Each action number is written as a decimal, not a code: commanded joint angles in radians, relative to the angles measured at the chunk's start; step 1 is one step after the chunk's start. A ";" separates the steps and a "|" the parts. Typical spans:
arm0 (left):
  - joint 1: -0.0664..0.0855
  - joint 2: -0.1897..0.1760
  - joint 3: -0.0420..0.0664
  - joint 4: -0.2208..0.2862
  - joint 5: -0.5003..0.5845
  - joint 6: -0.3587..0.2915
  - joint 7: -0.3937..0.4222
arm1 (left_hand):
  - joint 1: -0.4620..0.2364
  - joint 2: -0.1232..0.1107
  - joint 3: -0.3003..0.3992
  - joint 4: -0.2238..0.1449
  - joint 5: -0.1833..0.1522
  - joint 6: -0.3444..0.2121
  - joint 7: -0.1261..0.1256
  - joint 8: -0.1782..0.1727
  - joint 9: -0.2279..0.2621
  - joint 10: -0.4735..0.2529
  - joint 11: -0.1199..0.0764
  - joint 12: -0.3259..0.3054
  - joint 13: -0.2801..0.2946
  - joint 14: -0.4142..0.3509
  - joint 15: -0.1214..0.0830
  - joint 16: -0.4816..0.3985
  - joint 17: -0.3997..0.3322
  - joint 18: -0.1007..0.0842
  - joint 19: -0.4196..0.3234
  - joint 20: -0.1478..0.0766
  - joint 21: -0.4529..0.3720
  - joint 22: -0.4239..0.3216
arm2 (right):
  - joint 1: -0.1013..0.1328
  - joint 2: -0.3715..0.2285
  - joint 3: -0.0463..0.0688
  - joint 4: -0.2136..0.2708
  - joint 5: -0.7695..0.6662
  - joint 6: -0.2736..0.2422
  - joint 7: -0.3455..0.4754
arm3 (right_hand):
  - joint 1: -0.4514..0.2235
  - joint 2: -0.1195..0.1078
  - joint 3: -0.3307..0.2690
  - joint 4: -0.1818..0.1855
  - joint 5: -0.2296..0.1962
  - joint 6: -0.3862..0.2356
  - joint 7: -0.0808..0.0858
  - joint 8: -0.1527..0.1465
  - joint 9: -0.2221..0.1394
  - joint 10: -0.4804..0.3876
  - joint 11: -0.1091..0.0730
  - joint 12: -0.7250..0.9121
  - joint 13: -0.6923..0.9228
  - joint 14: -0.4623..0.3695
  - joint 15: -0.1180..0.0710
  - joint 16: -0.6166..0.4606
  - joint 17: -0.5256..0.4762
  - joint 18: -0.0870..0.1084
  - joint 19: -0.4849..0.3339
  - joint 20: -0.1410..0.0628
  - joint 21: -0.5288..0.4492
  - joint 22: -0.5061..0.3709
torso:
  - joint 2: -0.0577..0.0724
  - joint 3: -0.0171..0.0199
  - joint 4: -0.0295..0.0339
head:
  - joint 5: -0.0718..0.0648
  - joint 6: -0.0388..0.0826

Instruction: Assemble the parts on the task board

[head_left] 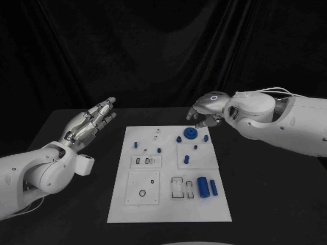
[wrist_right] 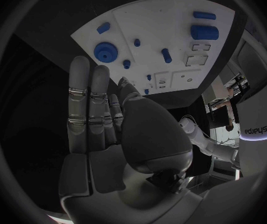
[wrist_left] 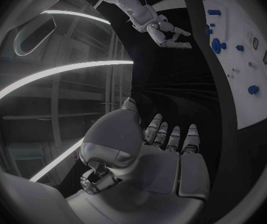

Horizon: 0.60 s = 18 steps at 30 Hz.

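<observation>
Task board [head_left: 171, 212] lies between left hand [head_left: 94, 120] and right hand [head_left: 206, 110]

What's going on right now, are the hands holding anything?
Left hand open, beside the task board. Right hand empty, above the board's far corner near the blue gear. Blue parts untouched on the board. Nothing in the way.

Black table before a black curtain

The table [head_left: 68, 204] is dark and matte, and its far edge meets a curtain [head_left: 156, 51] of black cloth that hangs in soft upright folds across the whole back and closes off the room behind it. In the left wrist view, long pale light strips [wrist_left: 53, 74] curve across a dim ceiling of beams and panels. The scene is dim, with most of the light falling on the table's middle.
</observation>
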 commanded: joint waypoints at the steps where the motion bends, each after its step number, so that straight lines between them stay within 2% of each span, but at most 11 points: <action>1: 0.003 -0.011 0.001 0.013 -0.012 0.000 0.080 | 0.010 0.002 0.000 0.007 0.005 0.006 0.000 0.003 0.001 -0.003 -0.004 -0.003 -0.001 0.001 0.007 0.004 0.000 0.011 0.001 0.007 0.005 0.001 | -0.005 0.008 0.001 -0.002 -0.028 -0.065 0.018 | -0.014 0.000 0.004 0.008 -0.011 0.016 0.002 -0.003 0.002 0.021 -0.001 -0.007 0.002 0.023 0.010 0.016 0.003 0.002 -0.001 0.006 0.013 0.008 | 0.026 -0.0063 0.0089 | -0.009 0.016; 2: 0.004 -0.014 0.001 0.017 -0.012 0.000 0.081 | 0.011 0.003 0.000 0.007 0.005 0.006 0.000 0.003 0.001 -0.002 -0.004 -0.003 -0.001 0.002 0.008 0.005 0.000 0.011 0.002 0.008 0.005 0.001 | -0.006 0.010 0.001 -0.003 -0.029 -0.066 0.021 | -0.015 0.001 0.006 0.008 -0.015 0.023 0.001 -0.002 0.002 0.030 -0.001 -0.009 0.002 0.024 0.011 0.023 0.004 0.002 0.001 0.007 0.017 0.012 | 0.034 -0.0075 0.0103 | -0.012 0.023; 5: 0.004 -0.023 0.001 0.027 -0.013 0.000 0.083 | 0.012 0.004 0.001 0.007 0.008 0.010 0.001 0.003 0.001 -0.002 -0.003 -0.003 -0.001 0.002 0.009 0.005 0.000 0.011 0.003 0.009 0.006 0.002 | -0.012 0.019 0.001 -0.008 -0.029 -0.068 0.029 | -0.015 0.000 0.011 0.008 -0.021 0.029 0.000 -0.004 0.001 0.043 -0.001 -0.016 0.001 0.025 0.009 0.036 0.007 0.003 0.002 0.007 0.024 0.020 | 0.042 -0.0091 0.0117 | -0.017 0.024; 8: 0.005 -0.033 0.001 0.039 -0.013 -0.002 0.084 | 0.013 0.005 0.001 0.007 0.009 0.014 0.003 0.004 0.002 -0.002 -0.001 -0.003 -0.001 0.003 0.011 0.005 0.000 0.011 0.003 0.011 0.006 0.002 | -0.022 0.031 0.001 -0.018 -0.029 -0.070 0.038 | -0.009 -0.001 0.016 0.004 -0.022 0.031 -0.008 -0.008 0.001 0.053 0.000 -0.023 0.001 0.024 0.008 0.045 0.009 0.005 0.001 0.006 0.031 0.027 | 0.053 -0.0112 0.0162 | -0.026 0.035; 10: 0.006 -0.037 0.001 0.044 -0.013 -0.002 0.085 | 0.013 0.005 0.001 0.007 0.009 0.014 0.004 0.004 0.002 -0.002 -0.001 -0.003 -0.001 0.003 0.011 0.005 0.000 0.011 0.003 0.011 0.006 0.002 | -0.027 0.040 0.001 -0.027 -0.029 -0.068 0.042 | -0.007 -0.002 0.020 0.003 -0.024 0.044 -0.015 -0.005 0.002 0.061 0.000 -0.031 0.000 0.021 0.006 0.054 0.011 0.006 -0.001 0.005 0.036 0.034 | 0.057 -0.0108 0.0164 | -0.025 0.037; 12: 0.006 -0.040 0.001 0.048 -0.013 -0.002 0.086 | 0.013 0.005 0.001 0.007 0.009 0.015 0.004 0.004 0.002 -0.002 -0.001 -0.003 -0.001 0.003 0.011 0.005 0.000 0.011 0.003 0.011 0.007 0.002 | -0.033 0.049 0.001 -0.036 -0.029 -0.062 0.044 | -0.007 -0.002 0.021 0.004 -0.025 0.045 -0.015 -0.005 0.002 0.062 0.001 -0.031 0.000 0.021 0.005 0.054 0.011 0.006 -0.001 0.005 0.037 0.035 | 0.060 -0.0103 0.0162 | -0.024 0.038; 15: 0.007 -0.040 0.001 0.049 -0.013 0.000 0.086 | 0.014 0.005 0.001 0.007 0.010 0.016 0.005 0.004 0.002 -0.002 0.000 -0.003 -0.001 0.003 0.012 0.005 0.001 0.011 0.004 0.012 0.007 0.002 | -0.042 0.062 0.001 -0.052 -0.029 -0.050 0.047 | -0.006 -0.003 0.023 0.004 -0.032 0.046 -0.017 -0.008 0.001 0.069 0.003 -0.036 0.000 0.019 0.003 0.061 0.013 0.004 0.000 0.004 0.058 0.062 | 0.064 -0.0091 0.0194 | -0.023 0.042; 18: 0.007 -0.040 0.001 0.051 -0.013 0.001 0.086 | 0.014 0.006 0.001 0.007 0.010 0.017 0.006 0.004 0.002 -0.003 0.001 -0.004 -0.001 0.003 0.012 0.005 0.000 0.011 0.004 0.012 0.007 0.002 | -0.051 0.070 0.001 -0.063 -0.029 -0.044 0.051 | -0.005 -0.003 0.025 0.004 -0.036 0.048 -0.017 -0.010 0.001 0.074 0.004 -0.040 0.000 0.019 0.000 0.067 0.015 0.002 0.001 0.002 0.074 0.081 | 0.065 -0.0086 0.0186 | -0.021 0.036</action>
